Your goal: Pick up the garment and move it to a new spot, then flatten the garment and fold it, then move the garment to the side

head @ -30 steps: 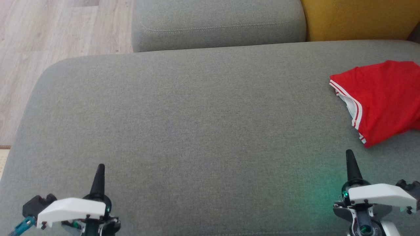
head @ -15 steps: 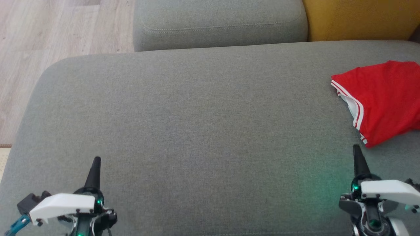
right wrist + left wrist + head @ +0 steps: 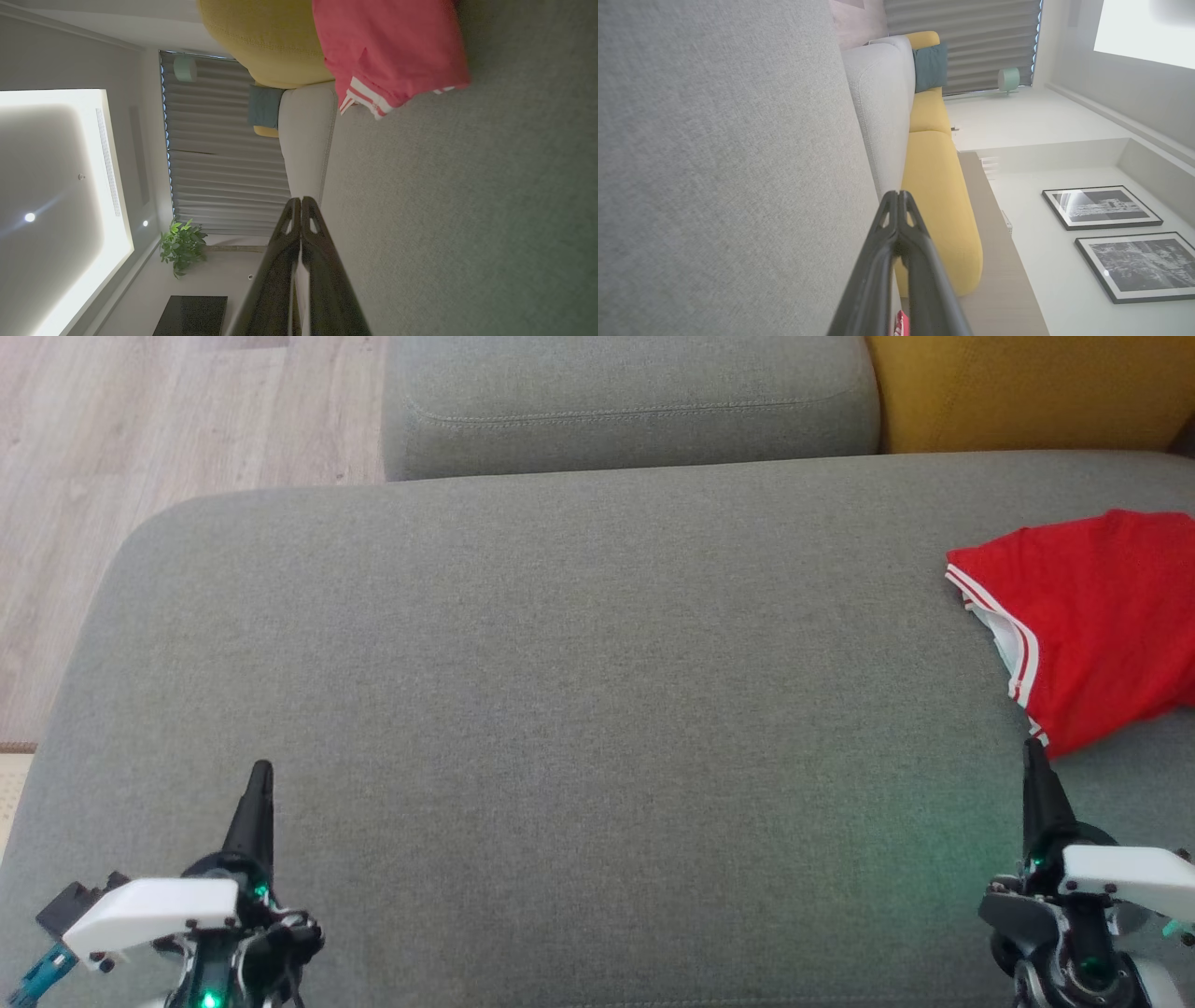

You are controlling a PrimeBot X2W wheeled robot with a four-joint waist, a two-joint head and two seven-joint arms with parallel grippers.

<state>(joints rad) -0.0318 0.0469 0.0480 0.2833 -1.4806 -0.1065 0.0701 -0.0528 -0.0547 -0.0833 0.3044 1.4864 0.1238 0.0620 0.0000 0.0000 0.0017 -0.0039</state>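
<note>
On grey sofa (image 3: 560, 663), garment (image 3: 1102, 616) lies far R, nr yellow cushion (image 3: 1027, 392).

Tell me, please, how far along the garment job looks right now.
Done: unclear; the garment lies at the right edge of the seat cushion. In hand: nothing; left gripper and right gripper are shut and empty, the right one just short of the garment. Left: unclear too.

red garment (image 3: 1097, 621) with striped trim lies far right.
</note>
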